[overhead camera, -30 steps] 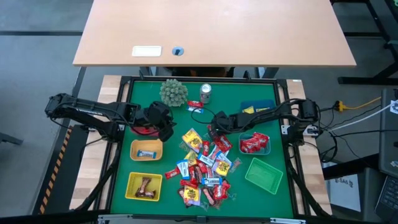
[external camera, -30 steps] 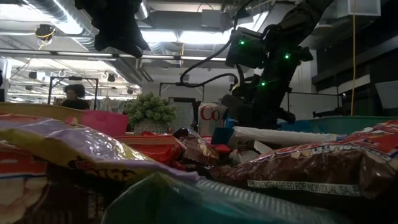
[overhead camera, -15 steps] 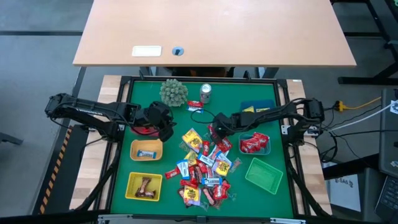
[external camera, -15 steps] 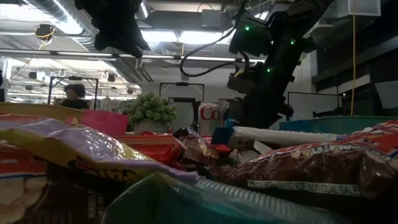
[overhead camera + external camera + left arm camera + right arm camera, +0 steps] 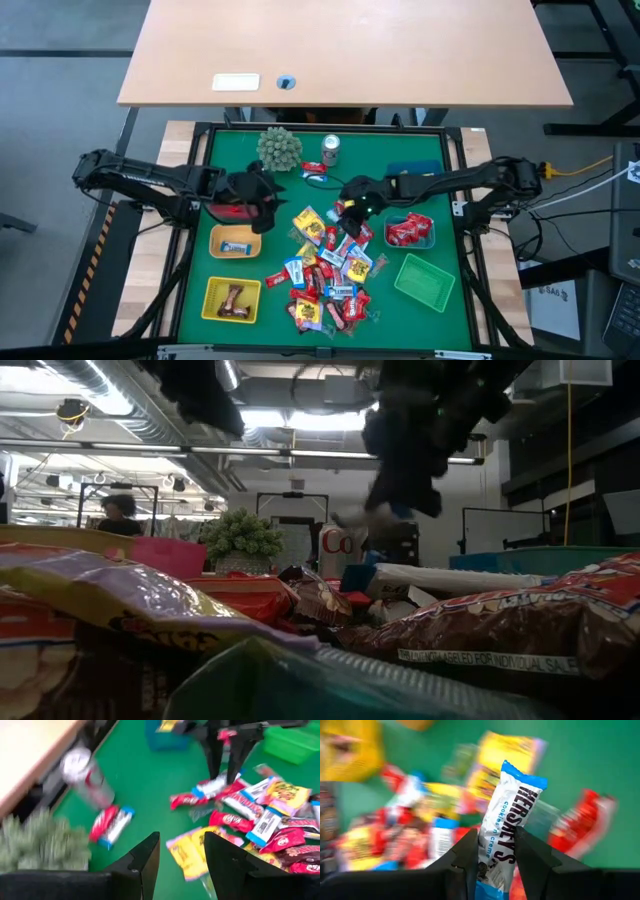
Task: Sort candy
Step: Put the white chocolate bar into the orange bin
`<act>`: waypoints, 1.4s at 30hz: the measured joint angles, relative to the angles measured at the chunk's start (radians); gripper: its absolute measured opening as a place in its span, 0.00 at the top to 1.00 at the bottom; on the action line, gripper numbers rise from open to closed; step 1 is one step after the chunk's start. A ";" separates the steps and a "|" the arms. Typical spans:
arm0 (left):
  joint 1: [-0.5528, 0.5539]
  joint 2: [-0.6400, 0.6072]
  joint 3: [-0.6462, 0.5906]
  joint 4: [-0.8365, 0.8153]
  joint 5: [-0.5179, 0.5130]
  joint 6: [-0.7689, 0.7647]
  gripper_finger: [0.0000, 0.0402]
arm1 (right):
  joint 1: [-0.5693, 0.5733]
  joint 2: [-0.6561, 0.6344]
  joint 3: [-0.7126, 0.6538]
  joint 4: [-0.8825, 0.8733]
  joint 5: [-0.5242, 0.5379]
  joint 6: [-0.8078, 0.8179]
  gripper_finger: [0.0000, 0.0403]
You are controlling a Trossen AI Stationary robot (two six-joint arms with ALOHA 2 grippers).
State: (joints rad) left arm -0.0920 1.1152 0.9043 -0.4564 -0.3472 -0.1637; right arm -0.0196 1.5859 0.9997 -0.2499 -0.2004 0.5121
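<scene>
The heap of small shiny wrapped candy (image 5: 328, 268) lies on the green mat just below the right gripper (image 5: 494, 851). This gripper pinches an upright white and blue wrapped candy bar (image 5: 507, 822) between its fingers. The left gripper (image 5: 181, 851), fingers spread with nothing between, hovers beside the heap, above the red plastic basket (image 5: 228, 209).

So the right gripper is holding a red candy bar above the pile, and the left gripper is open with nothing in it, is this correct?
Not quite: the candy bar in the right gripper is white with blue ends, not red, as the right wrist view shows. The rest stands: it is held above the pile, and the left gripper is open with nothing in it.
</scene>
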 joint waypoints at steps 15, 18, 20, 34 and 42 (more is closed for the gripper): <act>-0.090 0.095 0.002 0.232 0.096 0.504 0.65 | 0.000 -0.012 0.002 0.439 -0.317 -0.014 0.73; -0.100 0.127 0.002 0.268 0.095 0.559 0.65 | 0.000 -0.012 0.002 0.441 -0.317 -0.013 0.73; -0.102 0.151 0.002 0.298 0.091 0.590 0.65 | 0.000 -0.012 0.002 0.441 -0.317 -0.013 0.73; -0.101 0.255 0.001 0.420 0.083 0.678 0.68 | 0.000 -0.012 0.002 0.442 -0.316 -0.013 0.73; -0.101 0.254 0.001 0.423 0.080 0.671 0.86 | 0.000 -0.012 0.002 0.439 -0.281 -0.019 0.73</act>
State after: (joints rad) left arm -0.1928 1.3693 0.9054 -0.0337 -0.2668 0.5072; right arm -0.0196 1.5742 1.0012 0.1893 -0.4812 0.4931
